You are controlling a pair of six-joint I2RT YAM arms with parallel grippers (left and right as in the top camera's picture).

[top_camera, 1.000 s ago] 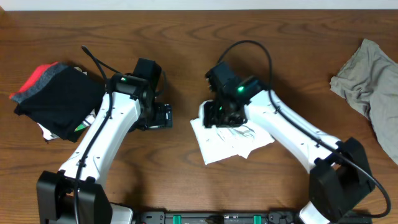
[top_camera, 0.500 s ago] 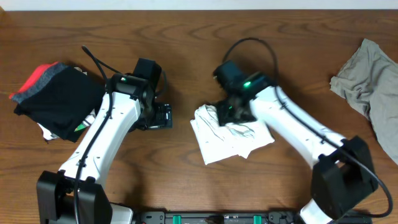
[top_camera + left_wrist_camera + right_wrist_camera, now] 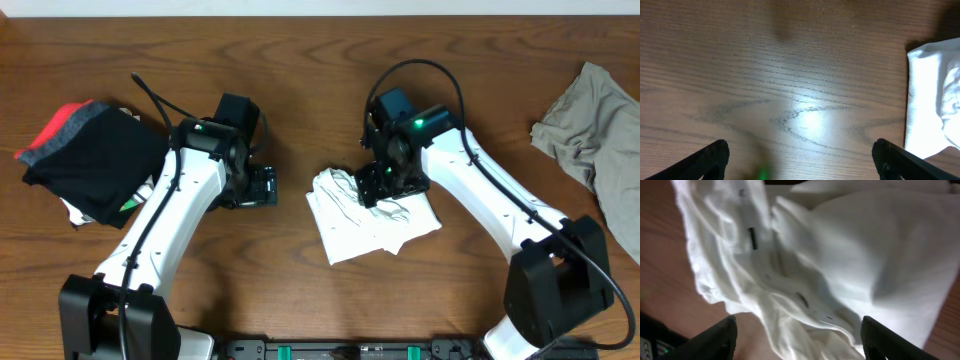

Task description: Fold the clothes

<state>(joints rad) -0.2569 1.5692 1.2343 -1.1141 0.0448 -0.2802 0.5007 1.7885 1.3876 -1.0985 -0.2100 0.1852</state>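
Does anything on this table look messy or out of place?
Yes. The folded white fabric garment in the middle is bunched and wrinkled at its upper-left corner, not flat. The khaki-grey fabric garment at the far right lies crumpled, unfolded.

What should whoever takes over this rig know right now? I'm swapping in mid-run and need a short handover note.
Left gripper: open, empty, over bare brown wooden table, just left of the shirt.
Right gripper: open, jaws wide above the rumpled top edge of the white fabric T-shirt; no grip visible.
Things: the shirt lies at table centre; black and red fabric garments are piled at far left; a khaki-grey fabric garment lies crumpled at far right.
Done: the shirt is folded into a compact, rough bundle.
Left: probably tidy its bunched corner, then fold the khaki-grey garment.
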